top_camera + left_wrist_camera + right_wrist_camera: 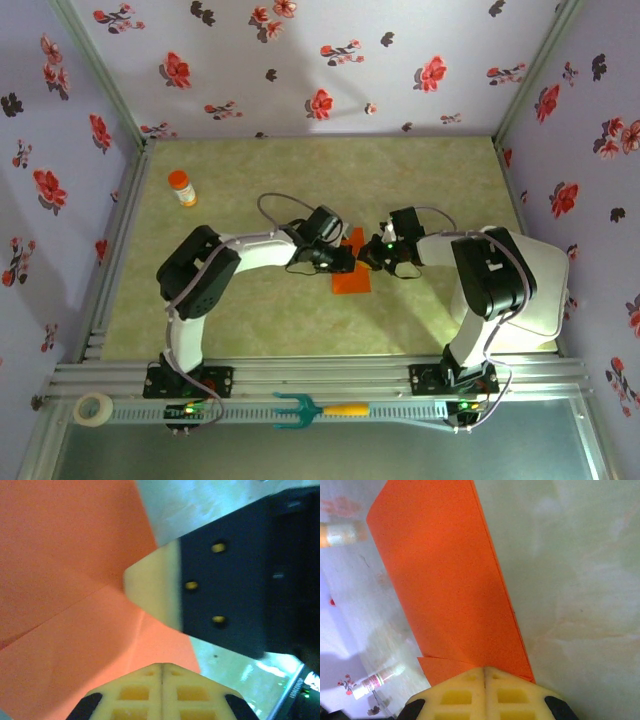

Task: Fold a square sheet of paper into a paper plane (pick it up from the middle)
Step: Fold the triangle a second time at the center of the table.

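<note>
1. The bench (420, 180) carried the work. The two arms met over it, to the right of the small orange-capped bottle (182, 188) and nearer to their bases than the bottle was.
2. The square sheet of paper (352, 280) lay there on the bench, well apart from the bottle. It was already folded: the left wrist view showed a straight crease, and the right wrist view showed a doubled edge.
3. The left fingers (140, 690) were pressed together, with their tips at the paper.
4. The right fingers (460, 692) were also pressed together and touched the paper at the crease. I could not tell whether either pair pinched a layer.
5. In my judgement, only the first folds were done. The pointed nose, the centre crease and the wings were left to make.
</note>
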